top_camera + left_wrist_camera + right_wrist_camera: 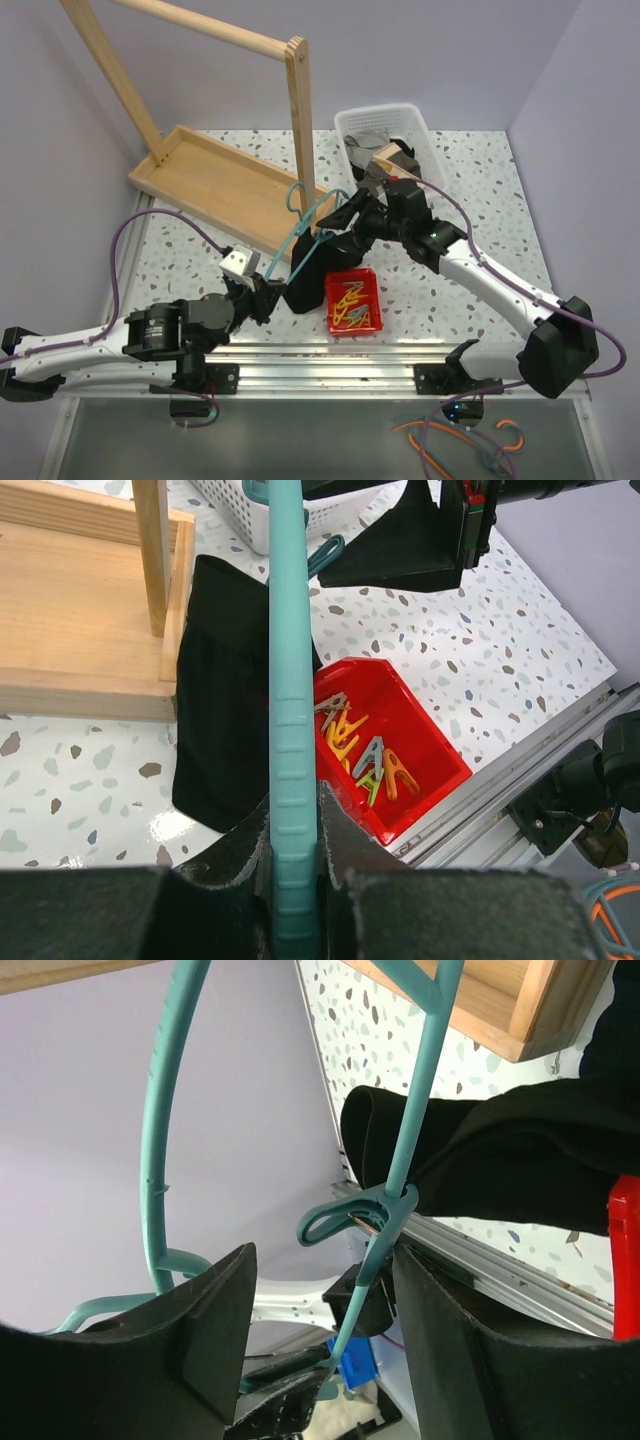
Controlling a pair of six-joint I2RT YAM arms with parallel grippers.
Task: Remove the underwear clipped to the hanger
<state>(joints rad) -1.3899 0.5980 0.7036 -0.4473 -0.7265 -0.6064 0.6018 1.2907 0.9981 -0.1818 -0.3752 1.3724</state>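
The teal hanger [290,240] slants from my left gripper [263,288] up toward the wooden rack's post. My left gripper [293,820] is shut on the hanger's ribbed bar [292,680]. The black underwear [312,268] hangs from the hanger and rests on the table; it also shows in the left wrist view [225,720]. In the right wrist view a teal clothespin [345,1218] clips the underwear [510,1155] to the hanger bar [420,1110]. My right gripper [325,1305] is open, with the clothespin and bar between its fingers, apart from them. From above, the right gripper [338,218] is at the hanger's upper part.
A red bin [352,300] with several coloured clothespins sits just right of the underwear, also in the left wrist view [420,740]. The wooden rack [215,180] with its post [300,110] stands behind. A white basket [400,120] with cloths is at the back right.
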